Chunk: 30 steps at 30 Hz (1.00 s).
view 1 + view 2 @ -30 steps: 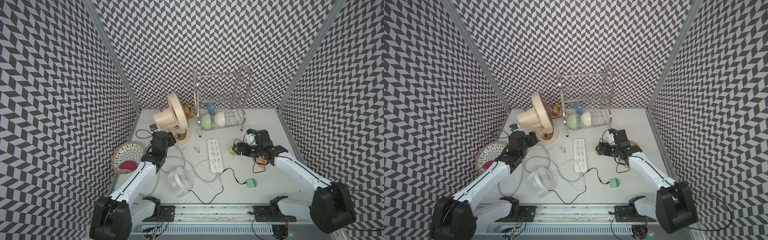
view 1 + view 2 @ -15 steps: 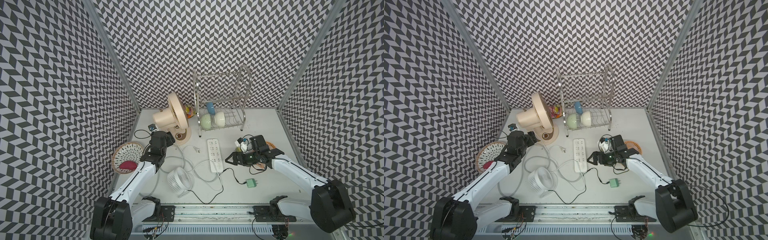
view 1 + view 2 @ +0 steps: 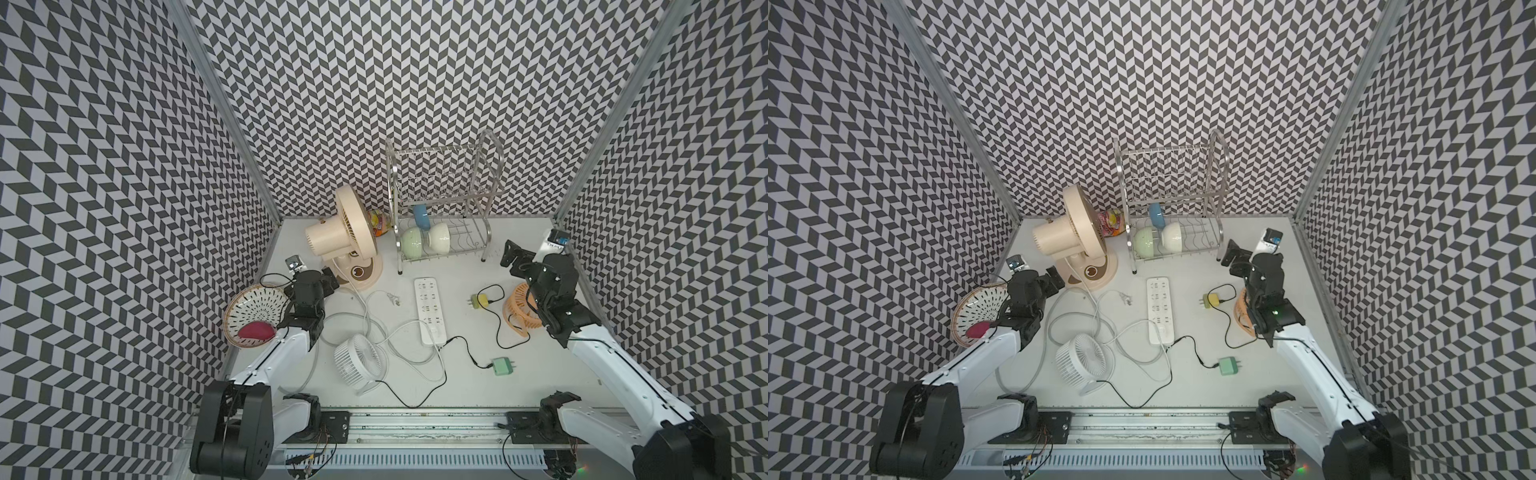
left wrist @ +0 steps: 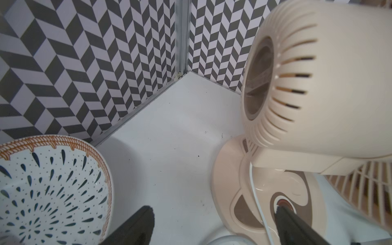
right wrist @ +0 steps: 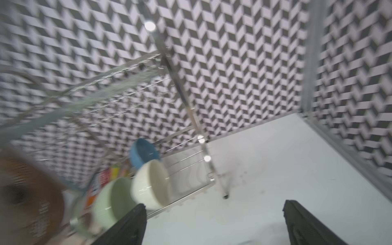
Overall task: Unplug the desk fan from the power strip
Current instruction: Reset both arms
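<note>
Two grippers, both w/ fingers standing wide apart, gripping nothing. Power strip [image 3: 430,311] [image 3: 1160,309] is lying flat mid-table in both top views, long axis running near to far. No socket looks occupied, though the near end is hard to read where a black cable is passing it.

Left gripper [image 3: 326,279] is hovering far-left by the beige fan [image 3: 345,239], well apart from the strip. In the left wrist view one of its fingers [image 4: 292,224] is sitting over the fan's base, the other beside the patterned bowl [image 4: 53,191].

Right gripper [image 3: 515,262] is hanging far-right near the dish rack [image 3: 444,216], also well apart from the strip; its wrist view is blurred.

Yellow plug [image 3: 480,300] is lying just right of the strip, not touching, its cable running to the orange fan [image 3: 519,311].
</note>
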### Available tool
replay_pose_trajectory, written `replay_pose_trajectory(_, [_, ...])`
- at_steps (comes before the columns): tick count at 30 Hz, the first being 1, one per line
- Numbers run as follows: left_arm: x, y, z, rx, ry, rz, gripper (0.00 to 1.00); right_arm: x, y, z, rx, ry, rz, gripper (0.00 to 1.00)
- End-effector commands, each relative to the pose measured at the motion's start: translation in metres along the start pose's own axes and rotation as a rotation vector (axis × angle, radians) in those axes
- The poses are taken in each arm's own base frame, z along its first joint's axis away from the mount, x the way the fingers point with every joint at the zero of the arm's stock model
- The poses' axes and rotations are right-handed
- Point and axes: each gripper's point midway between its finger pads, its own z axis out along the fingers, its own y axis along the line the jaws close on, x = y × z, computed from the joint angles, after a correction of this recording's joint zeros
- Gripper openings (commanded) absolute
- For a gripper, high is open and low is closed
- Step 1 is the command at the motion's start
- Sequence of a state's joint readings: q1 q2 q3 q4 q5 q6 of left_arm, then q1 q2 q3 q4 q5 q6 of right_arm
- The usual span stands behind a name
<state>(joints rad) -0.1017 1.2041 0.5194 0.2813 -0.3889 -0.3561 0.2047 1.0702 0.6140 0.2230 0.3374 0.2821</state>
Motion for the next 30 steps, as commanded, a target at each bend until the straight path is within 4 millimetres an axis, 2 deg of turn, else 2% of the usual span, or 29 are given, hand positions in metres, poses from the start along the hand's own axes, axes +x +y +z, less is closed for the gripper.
replay_pose_trajectory(1, [-0.021, -0.001, 0.003, 0.004, -0.132, 0.079, 0.96, 0.014, -0.033, 0.003, 0.067, -0.167, -0.112, 1.00])
replay_pose_trajectory(4, [-0.015, -0.001, 0.005, 0.021, -0.159, 0.127, 0.97, 0.028, -0.036, 0.007, 0.047, -0.226, -0.167, 1.00])
replay_pose_trajectory(7, [-0.008, -0.001, 0.006, 0.040, -0.177, 0.113, 0.97, 0.050, -0.034, 0.023, 0.029, -0.177, -0.232, 0.99])
replay_pose_trajectory(10, [-0.007, -0.001, 0.003, 0.050, -0.216, 0.123, 0.98, 0.072, -0.046, 0.014, 0.029, -0.221, -0.212, 1.00])
replay_pose_trajectory(11, [-0.008, -0.001, 0.002, 0.059, -0.232, 0.134, 0.98, 0.062, -0.052, 0.004, 0.035, -0.301, -0.180, 1.00])
replay_pose_trajectory(13, [-0.008, -0.005, -0.001, 0.085, -0.261, 0.154, 0.99, 0.062, -0.050, -0.002, 0.011, -0.322, -0.178, 1.00])
replay_pose_trajectory(16, [-0.002, -0.011, 0.001, 0.126, -0.272, 0.193, 0.99, 0.072, -0.052, 0.008, -0.005, -0.238, -0.174, 1.00])
replay_pose_trajectory(20, [0.000, -0.019, 0.001, 0.179, -0.326, 0.249, 1.00, 0.065, -0.059, 0.013, 0.002, -0.258, -0.143, 1.00])
replay_pose_trajectory(22, [0.007, -0.015, -0.005, 0.215, -0.380, 0.236, 1.00, 0.068, -0.058, 0.018, 0.003, -0.219, -0.147, 1.00])
replay_pose_trajectory(24, [0.018, -0.001, 0.006, 0.130, -0.319, 0.218, 1.00, 0.072, -0.061, 0.020, 0.012, -0.205, -0.144, 1.00])
replay_pose_trajectory(26, [0.010, -0.001, 0.006, 0.132, -0.336, 0.198, 1.00, 0.068, -0.061, 0.019, 0.011, -0.221, -0.140, 1.00])
replay_pose_trajectory(27, [0.009, -0.002, 0.004, 0.135, -0.356, 0.200, 1.00, 0.069, -0.061, 0.020, 0.013, -0.210, -0.144, 1.00])
replay_pose_trajectory(28, [0.016, 0.000, 0.006, 0.123, -0.320, 0.209, 1.00, 0.072, -0.061, 0.022, 0.016, -0.195, -0.149, 1.00])
replay_pose_trajectory(30, [0.011, -0.002, 0.007, 0.128, -0.330, 0.200, 1.00, 0.071, -0.061, 0.022, 0.019, -0.200, -0.146, 1.00])
